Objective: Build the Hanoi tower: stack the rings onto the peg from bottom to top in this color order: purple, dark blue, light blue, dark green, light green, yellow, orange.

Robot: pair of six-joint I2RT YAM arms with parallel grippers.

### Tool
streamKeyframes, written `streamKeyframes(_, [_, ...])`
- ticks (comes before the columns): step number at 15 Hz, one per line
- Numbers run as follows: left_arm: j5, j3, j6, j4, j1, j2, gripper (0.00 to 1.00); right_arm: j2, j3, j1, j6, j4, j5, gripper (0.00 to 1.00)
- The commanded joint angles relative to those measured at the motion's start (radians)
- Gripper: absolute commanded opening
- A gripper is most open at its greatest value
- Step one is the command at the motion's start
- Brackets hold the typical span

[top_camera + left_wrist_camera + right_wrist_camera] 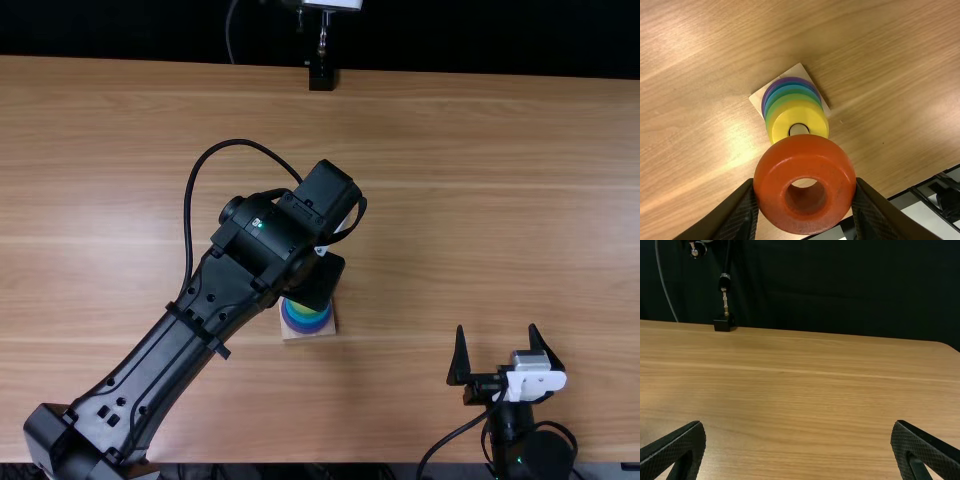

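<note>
Left end effector (805,190) pinching orange ring (805,152) by opposite sides, near yellow ring (812,116) topping stack (306,323) on counter (480,200). I should centre orange ring over peg (799,129), keep it level, lower gently, release.

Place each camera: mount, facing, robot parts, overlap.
Top view: fixed above the near edge, facing steeply down and forward on the table; left arm and right arm show.
Left wrist view: on the left arm, facing down at the ring stack; left gripper holds the orange ring.
Right wrist view: on the right arm, facing forward across the table; open right gripper shows.
Top and left wrist views share the stack.
</note>
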Motion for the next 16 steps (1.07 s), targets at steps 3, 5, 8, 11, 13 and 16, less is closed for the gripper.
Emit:
streamKeyframes(3, [0.003, -0.03, -0.009, -0.001, -0.013, 0.033, 0.0, -0.012, -0.008, -0.014, 0.001, 0.002, -0.01, 1.0])
streamKeyframes(5, [0.003, -0.041, -0.009, 0.001, -0.013, 0.033, 0.0, -0.012, -0.008, -0.013, 0.001, 0.002, -0.01, 1.0])
streamKeyframes(8, [0.003, -0.046, -0.009, 0.011, -0.013, 0.041, 0.0, -0.012, -0.008, -0.013, 0.001, 0.002, -0.01, 1.0])
streamKeyframes(11, [0.016, -0.044, -0.007, 0.011, -0.012, 0.044, 0.47, -0.012, -0.008, -0.013, 0.001, 0.002, -0.011, 1.0])
streamKeyframes(13, [0.022, -0.05, -0.011, -0.001, 0.0, 0.042, 1.0, -0.012, -0.008, -0.013, 0.001, 0.002, -0.01, 1.0])
streamKeyframes(16, [0.02, -0.082, -0.011, 0.011, 0.01, 0.032, 1.0, -0.012, -0.008, -0.013, 0.001, 0.002, -0.011, 1.0])
